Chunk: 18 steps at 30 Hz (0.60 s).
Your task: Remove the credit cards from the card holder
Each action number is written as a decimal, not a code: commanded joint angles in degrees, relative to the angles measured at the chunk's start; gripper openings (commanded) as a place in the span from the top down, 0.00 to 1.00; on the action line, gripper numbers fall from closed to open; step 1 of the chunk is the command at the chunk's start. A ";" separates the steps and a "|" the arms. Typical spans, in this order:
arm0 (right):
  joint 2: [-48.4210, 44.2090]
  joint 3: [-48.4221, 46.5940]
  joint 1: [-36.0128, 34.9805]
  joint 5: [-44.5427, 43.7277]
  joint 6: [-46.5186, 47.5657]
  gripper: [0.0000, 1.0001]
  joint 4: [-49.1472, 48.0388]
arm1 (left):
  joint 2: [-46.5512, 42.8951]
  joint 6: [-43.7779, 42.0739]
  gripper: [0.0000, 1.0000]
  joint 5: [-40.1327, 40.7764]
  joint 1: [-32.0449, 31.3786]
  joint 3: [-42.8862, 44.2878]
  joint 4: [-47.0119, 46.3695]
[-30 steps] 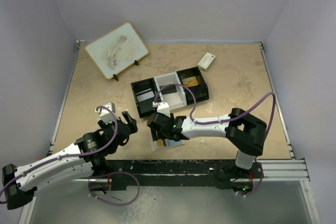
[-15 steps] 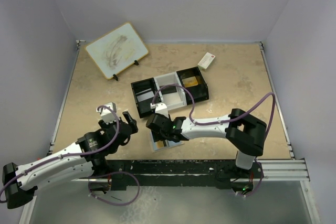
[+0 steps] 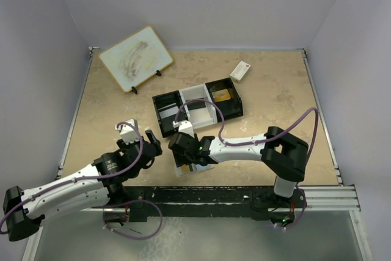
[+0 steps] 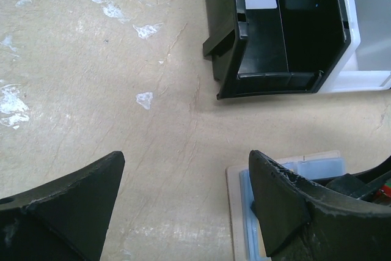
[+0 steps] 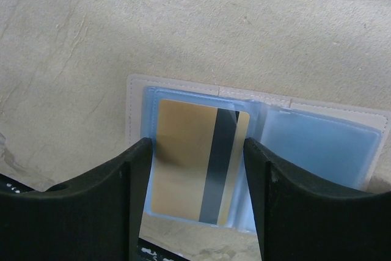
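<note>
Currently the right tool (image 5: 197,151) hangs low over the card holder (image 5: 317,142), fingers (image 5: 91,206) apart w/ a clear gap btwn them, clamped on nothing. Holder lies open & flat on the tabletop (image 5: 183,22) directly under that tool, pale blue pockets up, tan edge round them. A gold card (image 5: 180,157) w/ a dark stripe sits in the pocket framed by the two fingers. Its long edges run approx. along the fingers' inner faces, and one finger covers a bit of one edge. Can't tell if the tips touch the plastic. The 2nd pocket, outside the gap, shows only blue.

Left tool (image 4: 184,169) is spread wide, nothing btwn its fingers, over bare tabletop. Ahead of it is the black-and-white tray (image 4: 269,84). The holder's corner peeks in beside one of its fingers, w/ part of the right tool above it. Well beyond both tools, past the tray: a small white box w/ red mark (image 3: 241,70) and a whiteboard on a stand (image 3: 135,58).
</note>
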<state>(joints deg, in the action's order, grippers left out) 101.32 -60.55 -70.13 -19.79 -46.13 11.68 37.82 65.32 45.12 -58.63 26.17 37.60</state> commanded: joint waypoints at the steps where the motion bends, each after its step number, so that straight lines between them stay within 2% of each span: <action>1: 1.70 -1.72 -0.36 0.65 0.02 0.36 -0.23 | -0.02 -1.02 0.20 0.13 -0.16 1.94 -1.94; 6: 2.60 -2.42 -0.44 -2.33 -0.98 0.39 2.63 | -0.42 -0.78 0.20 0.18 -0.16 1.85 -1.51; 10: 1.59 -0.94 -0.40 0.54 -1.49 0.48 1.28 | -0.49 -0.96 0.20 0.11 -0.17 1.58 -2.03; 16: -5.65 4.61 1.21 6.85 -2.62 0.53 -10.88 | -0.38 -3.46 0.20 -2.98 -0.17 0.66 -6.87; 18: -5.68 4.44 1.64 6.83 -3.28 0.52 -10.18 | -0.36 -3.92 0.20 -4.15 -0.13 0.53 -8.59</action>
<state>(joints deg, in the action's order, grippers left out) 99.18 -56.75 -69.45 -15.66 -47.46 6.04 37.76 63.88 43.35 -58.63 26.17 35.07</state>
